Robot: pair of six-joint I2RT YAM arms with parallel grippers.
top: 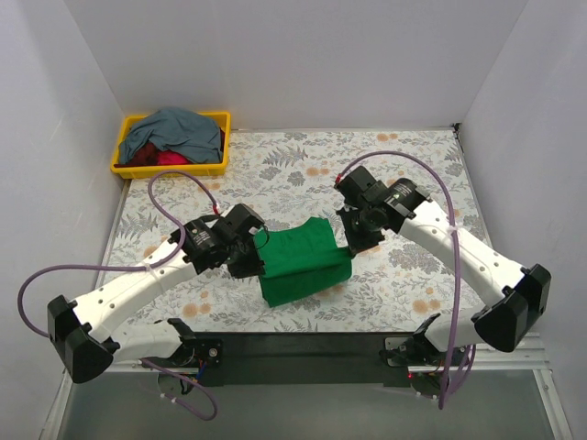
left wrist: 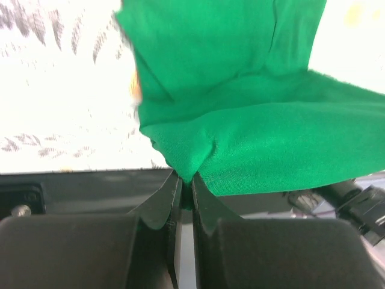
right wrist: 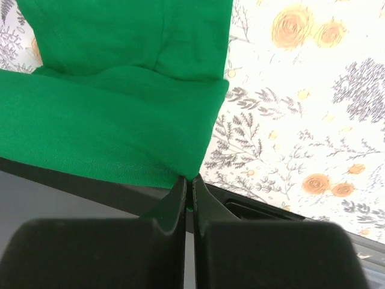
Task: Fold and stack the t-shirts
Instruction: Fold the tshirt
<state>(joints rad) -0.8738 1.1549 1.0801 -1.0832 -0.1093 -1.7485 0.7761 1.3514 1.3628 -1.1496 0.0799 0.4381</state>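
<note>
While both arms reach inward over the floral-patterned table (top: 303, 174), the green t-shirt (top: 303, 261) sits between them on the near middle part of the surface, just ahead of the arm bases. It is doubled over into a rough rectangle, tilted so that its right end lies farther from the bases than its left end. The left gripper (top: 260, 249) meets the left edge of the green t-shirt. In the left wrist view its jaws are pressed together with a bunched corner of green cloth pinched at the tips, and the fabric fans out from that point in a raised fold. The right gripper (top: 351, 246) meets the right edge. In the right wrist view its jaws are likewise closed on a corner of the cloth, with one layer hanging from the tips and another layer flat on the table beyond it. The cloth spans the gap between the two pinch points with shallow creases. At the far left corner of the table stands the yellow bin (top: 124, 151), well apart from both grippers. Inside it the grey-blue t-shirt (top: 174, 133) lies crumpled on top, and the red t-shirt (top: 165, 158) shows beneath it along the near side.
</note>
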